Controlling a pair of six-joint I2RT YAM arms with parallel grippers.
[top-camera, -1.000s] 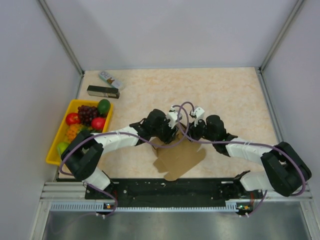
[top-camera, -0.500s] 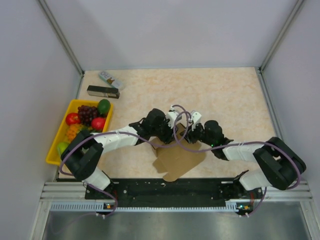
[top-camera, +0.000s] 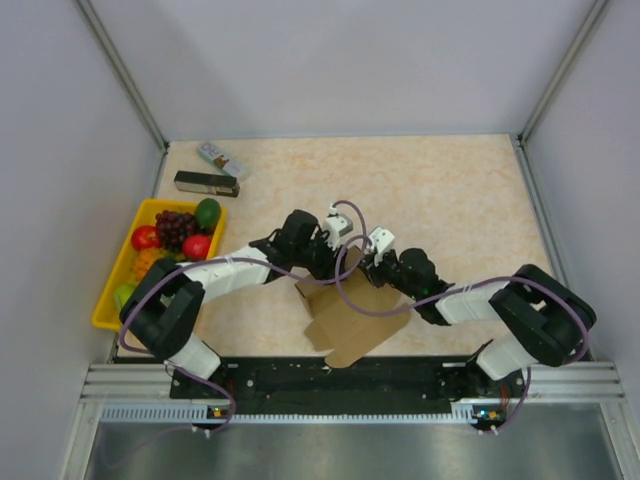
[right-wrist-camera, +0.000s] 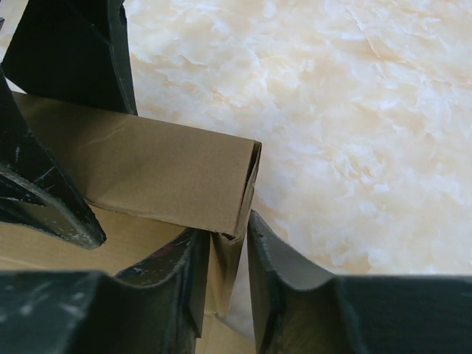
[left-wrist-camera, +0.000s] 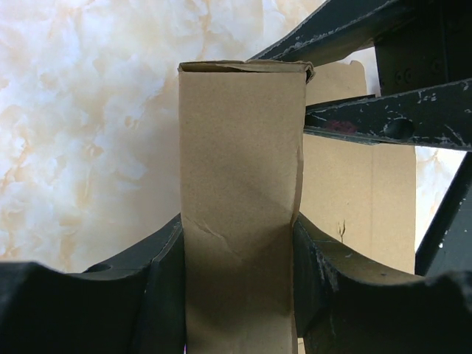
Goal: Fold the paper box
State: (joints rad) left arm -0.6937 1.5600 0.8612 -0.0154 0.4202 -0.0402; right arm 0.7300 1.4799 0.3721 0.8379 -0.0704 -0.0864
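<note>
Two arms (top-camera: 230, 272) at one paper box (top-camera: 355, 320) — off to its left, one fruit tray (top-camera: 108, 295), one black box (top-camera: 206, 183), one white packet (top-camera: 221, 158).

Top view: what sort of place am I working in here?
Probably a robot lab test cell, not a home: plain grey wall panels box in a marble-patterned table, a metal rail runs along its near edge, and a yellow tray holds fruit.

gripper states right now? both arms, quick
Left gripper: closed on the folded strip of the paper box.
Right gripper: still closing on a thin flap at that strip's end.
</note>
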